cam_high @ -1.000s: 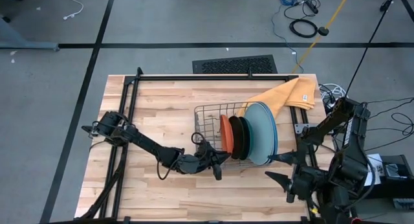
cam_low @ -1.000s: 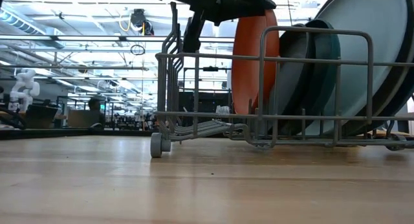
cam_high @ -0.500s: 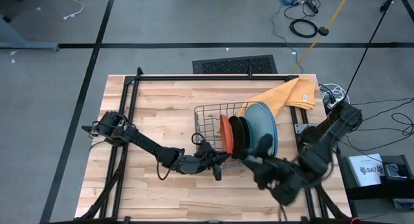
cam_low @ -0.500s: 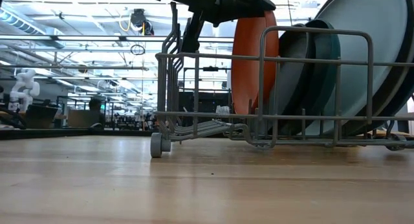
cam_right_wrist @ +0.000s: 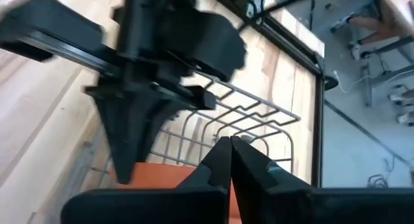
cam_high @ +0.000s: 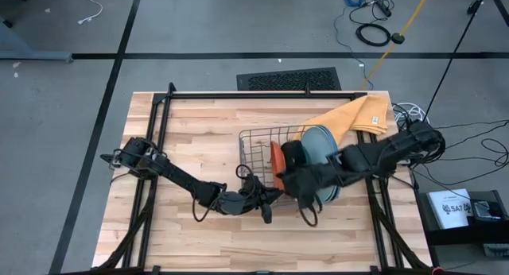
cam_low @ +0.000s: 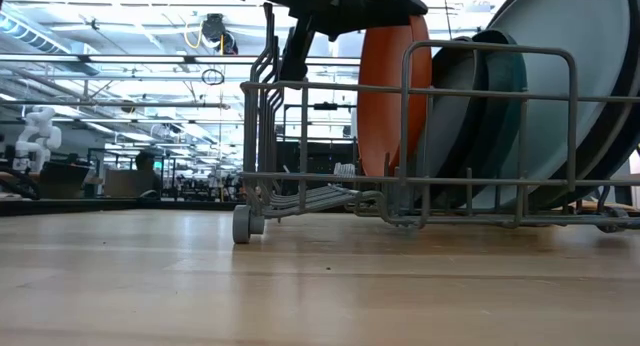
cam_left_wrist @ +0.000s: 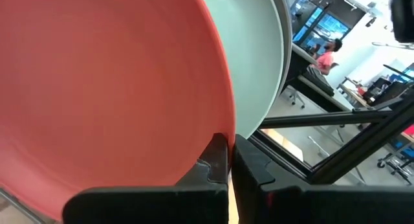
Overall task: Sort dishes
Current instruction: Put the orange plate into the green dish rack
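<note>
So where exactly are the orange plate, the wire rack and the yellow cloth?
orange plate [cam_low: 385,106], low view, its face.
wire rack [cam_low: 487,51], low view, top bar of its front wall.
yellow cloth [cam_high: 358,112], high view, its middle.

Wire rack sits on wood table, right of centre. Yellow-orange cloth lies at rack's far right corner, touching it. Black floor vent beyond table. Cables on grey floor. White box right of table.
</note>
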Robot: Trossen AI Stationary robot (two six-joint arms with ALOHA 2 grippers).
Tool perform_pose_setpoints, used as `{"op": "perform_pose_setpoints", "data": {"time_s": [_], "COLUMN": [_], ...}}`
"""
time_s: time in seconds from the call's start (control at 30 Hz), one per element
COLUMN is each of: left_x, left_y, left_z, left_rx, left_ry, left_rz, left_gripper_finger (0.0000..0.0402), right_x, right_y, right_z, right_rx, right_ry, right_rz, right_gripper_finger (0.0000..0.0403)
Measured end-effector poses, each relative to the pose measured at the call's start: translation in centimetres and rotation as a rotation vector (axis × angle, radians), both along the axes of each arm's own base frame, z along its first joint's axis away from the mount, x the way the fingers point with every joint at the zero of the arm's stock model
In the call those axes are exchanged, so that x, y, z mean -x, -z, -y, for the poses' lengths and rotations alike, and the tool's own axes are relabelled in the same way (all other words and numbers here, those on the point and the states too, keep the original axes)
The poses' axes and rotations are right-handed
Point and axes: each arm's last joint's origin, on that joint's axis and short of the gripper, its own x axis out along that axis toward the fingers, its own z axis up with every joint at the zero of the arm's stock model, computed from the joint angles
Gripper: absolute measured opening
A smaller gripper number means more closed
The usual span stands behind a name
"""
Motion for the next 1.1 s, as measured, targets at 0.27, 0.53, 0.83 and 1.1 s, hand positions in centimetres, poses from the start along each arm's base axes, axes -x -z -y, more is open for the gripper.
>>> {"op": "perform_pose_setpoints", "data": {"time_s": [0.27, 0.53, 0.83, 1.1], "left_x": [0.0, 0.0, 0.0, 0.1], "left_y": [0.0, 0.0, -0.1, -0.4], "left_z": [0.1, 0.0, 0.0, 0.3], "left_rx": [0.0, 0.003, -0.005, -0.048], "left_ry": [0.003, -0.009, -0.022, -0.014], "left_rz": [0.0, 0.005, 0.009, 0.042], "left_gripper_finger": [0.0, 0.0, 0.0002, 0.0037], "right_x": [-1.5, -2.4, -2.6, -2.6], "right_y": [0.4, 2.3, 3.8, 3.9], "right_z": [4.0, 6.6, 7.2, 7.1], "right_rx": [-0.079, -0.126, -0.141, -0.164], "right_ry": [0.025, 0.098, 0.121, 0.109], "right_rz": [-0.05, -0.149, -0.171, -0.178], "right_gripper_finger": [0.0001, 0.0, 0.0, 0.0]}}
